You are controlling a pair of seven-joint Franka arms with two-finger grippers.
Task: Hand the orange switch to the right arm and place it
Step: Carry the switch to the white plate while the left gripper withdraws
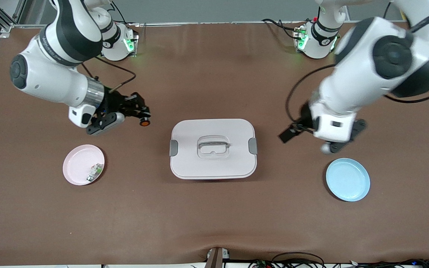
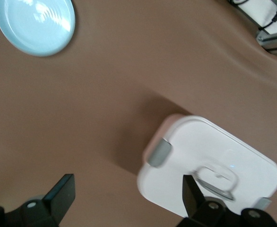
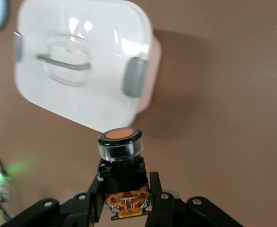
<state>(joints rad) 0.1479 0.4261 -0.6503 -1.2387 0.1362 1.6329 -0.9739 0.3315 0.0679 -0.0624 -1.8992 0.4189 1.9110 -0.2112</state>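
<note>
My right gripper [image 1: 137, 111] is shut on the orange switch [image 1: 144, 121] and holds it above the bare table, between the pink plate [image 1: 76, 160] and the white lidded box [image 1: 213, 163]. In the right wrist view the switch [image 3: 121, 142] sits between the fingers [image 3: 153, 189], with its orange round end pointing away from the gripper [image 3: 124, 191]. My left gripper [image 1: 313, 141] is open and empty, over the table between the box and the blue plate [image 1: 348, 179]. In the left wrist view its fingers [image 2: 63, 191] stand wide apart with nothing between them.
The pink plate holds a small green-and-white part [image 1: 94, 172]. The blue plate [image 2: 34, 23] is empty. The white box [image 2: 209, 165] has a grey handle and grey side clips and stands at the table's middle. Cables trail near both arm bases.
</note>
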